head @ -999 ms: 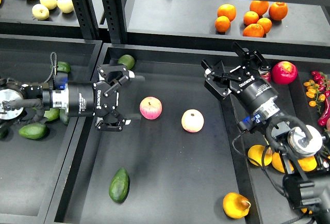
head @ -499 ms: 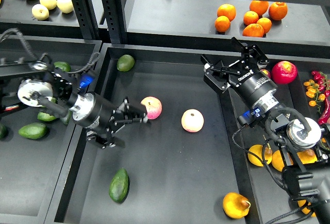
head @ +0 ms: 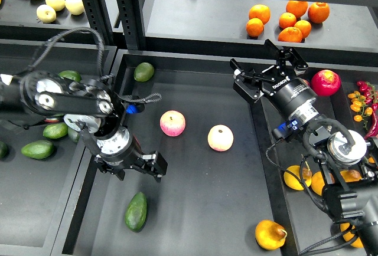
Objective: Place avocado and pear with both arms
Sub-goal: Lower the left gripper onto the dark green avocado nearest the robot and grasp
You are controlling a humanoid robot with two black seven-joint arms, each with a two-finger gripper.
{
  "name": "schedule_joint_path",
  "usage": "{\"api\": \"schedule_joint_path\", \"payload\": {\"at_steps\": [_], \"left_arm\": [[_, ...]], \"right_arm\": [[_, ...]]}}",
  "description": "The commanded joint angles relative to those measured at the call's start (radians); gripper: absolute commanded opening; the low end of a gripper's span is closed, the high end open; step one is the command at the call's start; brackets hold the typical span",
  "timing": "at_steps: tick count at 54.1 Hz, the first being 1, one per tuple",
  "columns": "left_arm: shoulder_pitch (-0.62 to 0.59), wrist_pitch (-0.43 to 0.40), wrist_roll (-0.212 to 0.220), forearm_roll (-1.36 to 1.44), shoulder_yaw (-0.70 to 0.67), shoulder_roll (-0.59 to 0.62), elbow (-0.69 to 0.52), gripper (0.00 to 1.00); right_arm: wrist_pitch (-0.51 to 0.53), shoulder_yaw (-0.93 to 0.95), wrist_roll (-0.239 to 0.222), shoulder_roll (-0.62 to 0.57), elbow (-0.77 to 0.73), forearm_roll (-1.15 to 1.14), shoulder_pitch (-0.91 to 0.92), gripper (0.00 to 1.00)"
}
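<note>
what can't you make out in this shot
Head view only:
- Left end effector: dark and seen end-on, so open or shut is unclear.
- Avocados in the left bin: partly hidden by the left arm.
- Yellow fruit in the right bin: behind the right arm and cables.
- Chillies: cut off by the right edge.

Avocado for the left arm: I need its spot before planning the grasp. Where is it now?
In the head view, the avocado lies in the centre tray's near-left corner, just below the left gripper.

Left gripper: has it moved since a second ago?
Yes. The left gripper has swung down from beside the left apple to just above the avocado, which has not shifted.
</note>
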Motion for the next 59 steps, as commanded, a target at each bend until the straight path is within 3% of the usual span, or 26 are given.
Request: {"api": "schedule_joint_path", "payload": {"at_steps": [1,23,59], "left_arm": [[0.003,0.0,0.0,0.001,0.051,-0.067,0.043,1.0],[0.143,0.0,0.0,0.006,0.067,-0.152,0.261,1.0],[0.272,0.0,0.0,0.02,0.067,-0.241,0.402,1.0]], "right_arm": [[0.001,0.002,0.0,0.0,0.0,0.0,0.006,1.0],[0.003,0.003,0.0,0.0,0.004,-0.002,0.008,1.0],[0.003,0.003,0.0,0.0,0.006,-0.002,0.009,1.0]]}}
